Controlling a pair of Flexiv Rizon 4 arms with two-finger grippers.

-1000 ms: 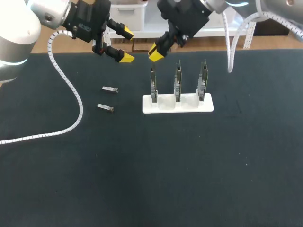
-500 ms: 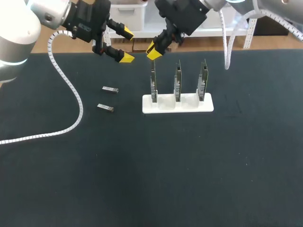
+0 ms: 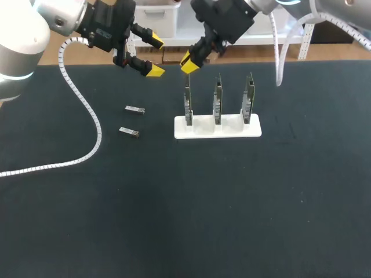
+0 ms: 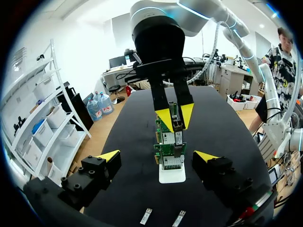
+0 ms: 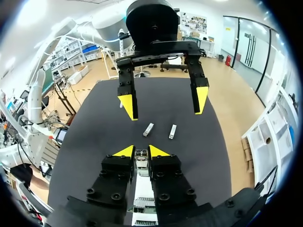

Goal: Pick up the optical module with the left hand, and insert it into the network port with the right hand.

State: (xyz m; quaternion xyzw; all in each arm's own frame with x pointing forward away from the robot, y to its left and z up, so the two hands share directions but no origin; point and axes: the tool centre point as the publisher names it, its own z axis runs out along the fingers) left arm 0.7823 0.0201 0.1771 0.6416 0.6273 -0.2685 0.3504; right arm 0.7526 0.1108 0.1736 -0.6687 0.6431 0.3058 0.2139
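Observation:
My right gripper (image 3: 189, 62) hangs above the nearest-left of three upright circuit boards (image 3: 188, 103) in a white stand (image 3: 232, 128). It is shut on a small metal optical module (image 5: 140, 156), which the left wrist view shows between its yellow tips as the module (image 4: 177, 125). My left gripper (image 3: 155, 55) hovers open and empty at the back left, facing the stand. Two more optical modules (image 3: 134, 109) (image 3: 129, 132) lie flat on the black table to the left of the stand, and also show ahead of the right gripper (image 5: 140, 151) as module (image 5: 148, 129) and module (image 5: 173, 131).
A white coiled cable (image 3: 87, 116) from my left arm trails over the table's left side. The other two boards (image 3: 217, 99) (image 3: 248, 95) stand to the right in the same stand. The table's front half is bare black mat.
My right gripper, with the module, has barely moved above the first board. My left arm has stayed in place.

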